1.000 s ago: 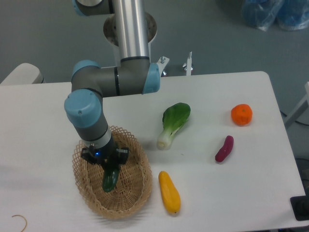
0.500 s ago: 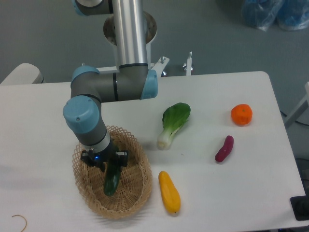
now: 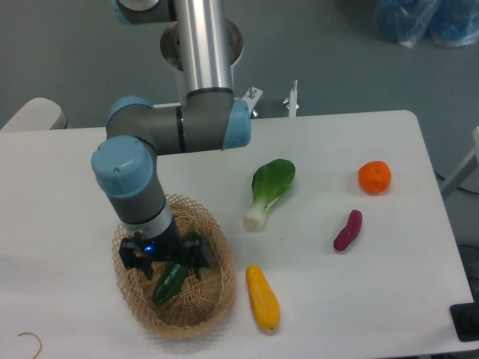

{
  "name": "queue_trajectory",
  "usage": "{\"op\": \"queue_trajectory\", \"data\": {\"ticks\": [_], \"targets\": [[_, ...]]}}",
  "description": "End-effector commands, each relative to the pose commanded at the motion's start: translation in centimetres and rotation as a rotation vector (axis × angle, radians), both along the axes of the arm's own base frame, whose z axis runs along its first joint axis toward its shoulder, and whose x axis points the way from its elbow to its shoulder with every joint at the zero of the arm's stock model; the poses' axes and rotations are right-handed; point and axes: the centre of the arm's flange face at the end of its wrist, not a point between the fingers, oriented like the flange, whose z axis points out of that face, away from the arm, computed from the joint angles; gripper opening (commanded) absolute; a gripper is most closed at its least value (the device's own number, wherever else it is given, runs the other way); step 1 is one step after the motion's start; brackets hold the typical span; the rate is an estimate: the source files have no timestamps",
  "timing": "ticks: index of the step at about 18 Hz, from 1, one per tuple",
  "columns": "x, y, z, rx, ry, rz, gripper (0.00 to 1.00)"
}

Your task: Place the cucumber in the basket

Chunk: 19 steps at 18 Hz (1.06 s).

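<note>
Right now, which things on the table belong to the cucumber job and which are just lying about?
In the job: cucumber, lying in the basket; end effector above it.

Lying about: bok choy, yellow vegetable, purple vegetable, orange fruit.

The upper end of the cucumber (image 3: 170,283) is hidden beneath the gripper (image 3: 166,263), whose fingertips can be made out against the weave; the arm's wrist covers the far rim of the basket (image 3: 213,299). The arm's column (image 3: 202,45) runs off the top edge, as do blue bags (image 3: 426,19) at upper right, and a black object (image 3: 467,320) is cut by the right edge
</note>
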Motion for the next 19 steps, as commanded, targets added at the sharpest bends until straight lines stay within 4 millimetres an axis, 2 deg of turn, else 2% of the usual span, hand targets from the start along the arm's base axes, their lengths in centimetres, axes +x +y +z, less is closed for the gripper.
{"op": "queue_trajectory", "data": {"ticks": [3, 7, 13, 15, 16, 19], "targets": [[-4.3, -3.8, 2.9, -0.063, 0.019, -0.072, 1.00], [-8.2, -8.0, 5.7, -0.181, 0.028, -0.247, 1.00], [-13.9, -13.8, 5.2, -0.319, 0.014, -0.490, 1.00], [-15.1, -15.5, 5.0, -0.347, 0.015, -0.549, 1.00], [-15.8, -16.2, 4.9, -0.352, 0.015, -0.551, 1.00], [-16.2, -16.6, 4.6, -0.341, 0.016, -0.544, 1.00]]}}
